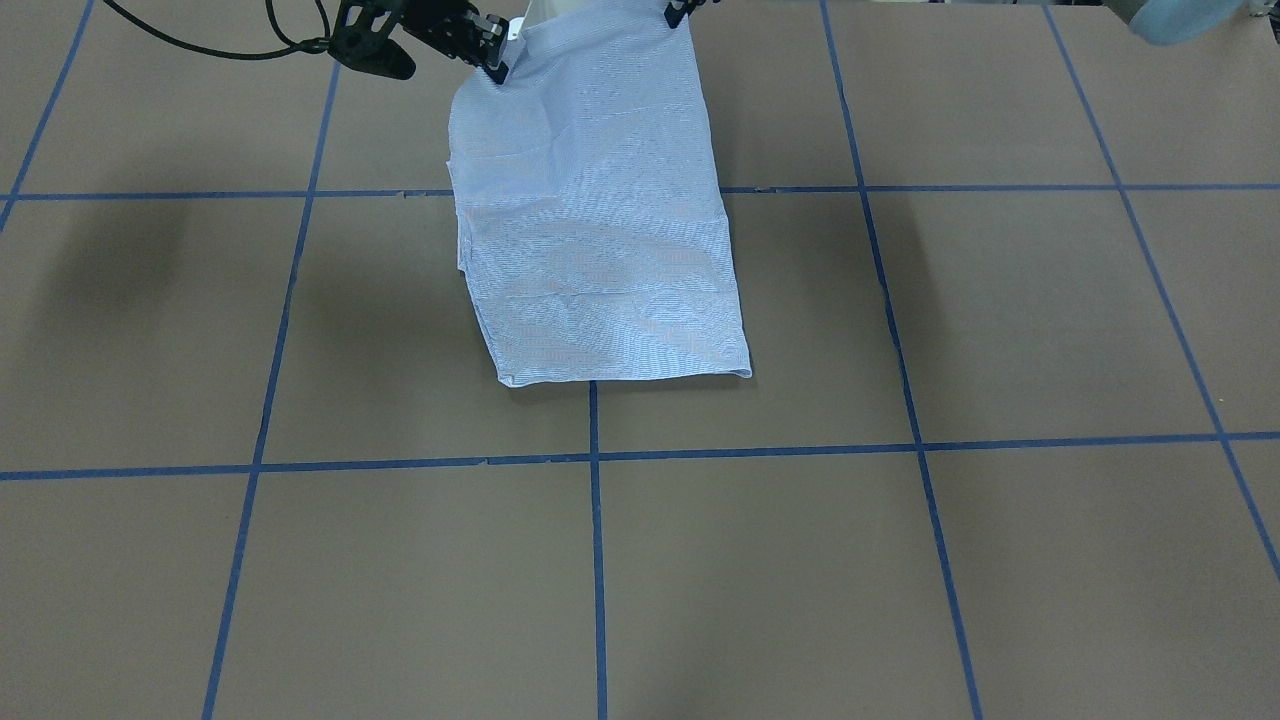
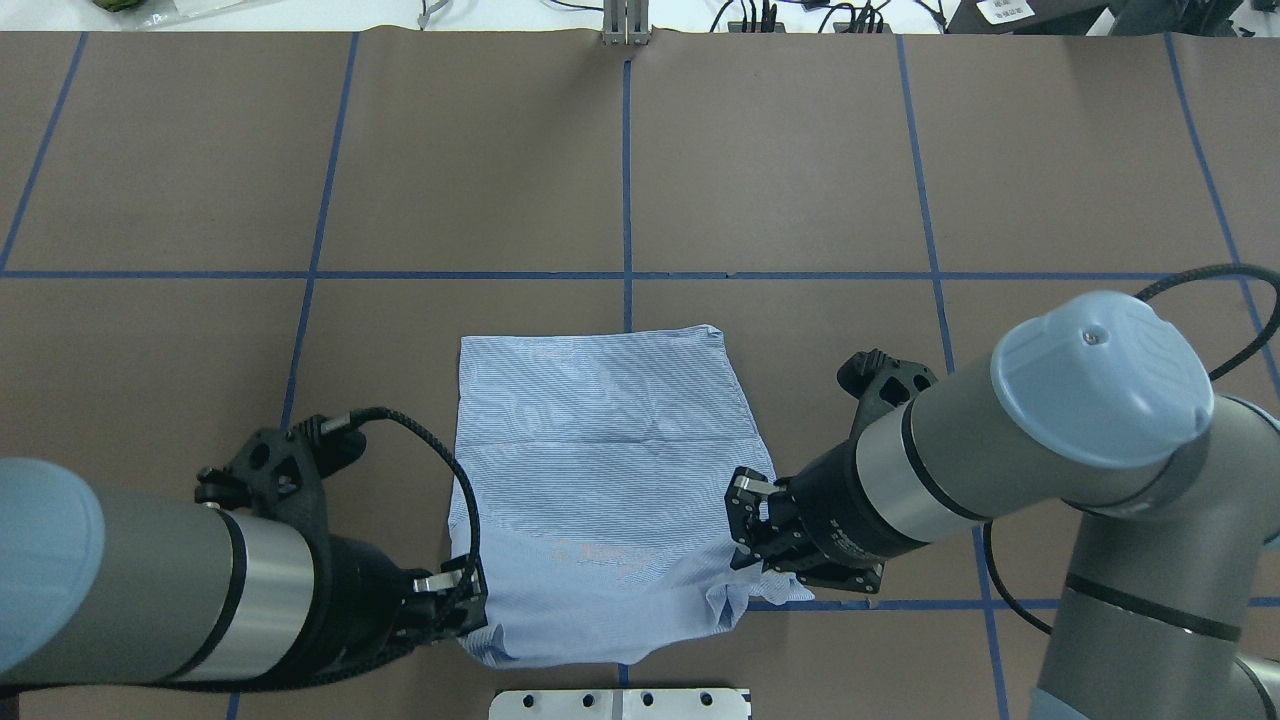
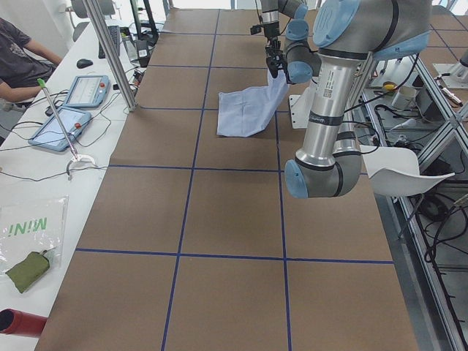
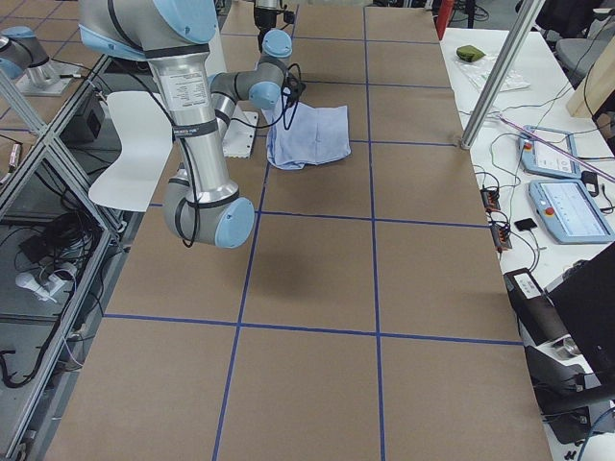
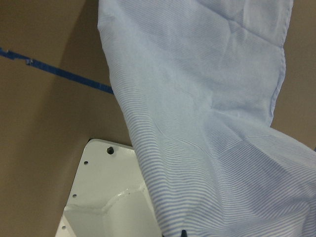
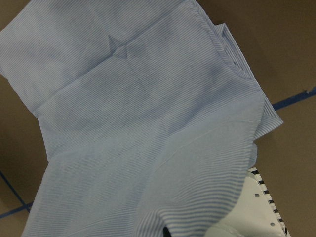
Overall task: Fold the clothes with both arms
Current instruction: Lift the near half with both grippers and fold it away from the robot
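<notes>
Fabric fills both wrist views: the shirt, pale blue with fine white stripes, slopes away from each camera down toward the brown table. In the overhead view we find it folded into a rough rectangle in the lower middle of the frame; in the front-facing view it is at the upper middle. The end toward the frame's top in the overhead view lies flat on the table. The end toward the frame's bottom is held up off the surface at its two corners.

At the lower left corner in the overhead view we see the left gripper, its fingers pinched tight on the cloth. At the lower right corner the right gripper is likewise clamped on the fabric, which bunches and wrinkles there. Just below the raised edge, at the bottom of the overhead frame, we see a white plate with small holes.
</notes>
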`<state>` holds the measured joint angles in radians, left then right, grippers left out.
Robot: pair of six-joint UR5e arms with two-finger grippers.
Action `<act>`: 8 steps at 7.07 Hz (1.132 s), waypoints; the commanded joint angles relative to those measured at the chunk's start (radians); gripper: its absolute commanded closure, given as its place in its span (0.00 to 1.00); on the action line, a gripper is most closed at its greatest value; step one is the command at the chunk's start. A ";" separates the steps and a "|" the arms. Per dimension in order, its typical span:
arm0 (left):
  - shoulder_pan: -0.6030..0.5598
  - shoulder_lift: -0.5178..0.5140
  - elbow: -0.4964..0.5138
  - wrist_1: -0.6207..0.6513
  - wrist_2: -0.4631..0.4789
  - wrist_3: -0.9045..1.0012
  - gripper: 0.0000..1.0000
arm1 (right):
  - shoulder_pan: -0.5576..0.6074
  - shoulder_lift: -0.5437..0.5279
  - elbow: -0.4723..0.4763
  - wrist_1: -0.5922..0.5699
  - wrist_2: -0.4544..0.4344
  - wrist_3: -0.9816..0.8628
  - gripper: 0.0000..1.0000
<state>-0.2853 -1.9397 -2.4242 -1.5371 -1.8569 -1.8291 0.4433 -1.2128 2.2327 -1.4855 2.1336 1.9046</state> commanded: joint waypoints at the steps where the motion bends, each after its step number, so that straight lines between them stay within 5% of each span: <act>1: -0.144 -0.011 0.058 -0.011 -0.039 0.071 1.00 | 0.066 0.086 -0.130 0.002 0.002 -0.027 1.00; 4: -0.225 -0.022 0.302 -0.223 -0.051 0.103 1.00 | 0.132 0.153 -0.249 0.010 -0.003 -0.081 1.00; 8: -0.285 -0.022 0.425 -0.270 -0.051 0.148 1.00 | 0.149 0.283 -0.453 0.016 -0.011 -0.148 1.00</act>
<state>-0.5574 -1.9619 -2.0415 -1.7903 -1.9086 -1.6940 0.5864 -0.9646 1.8378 -1.4711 2.1248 1.7716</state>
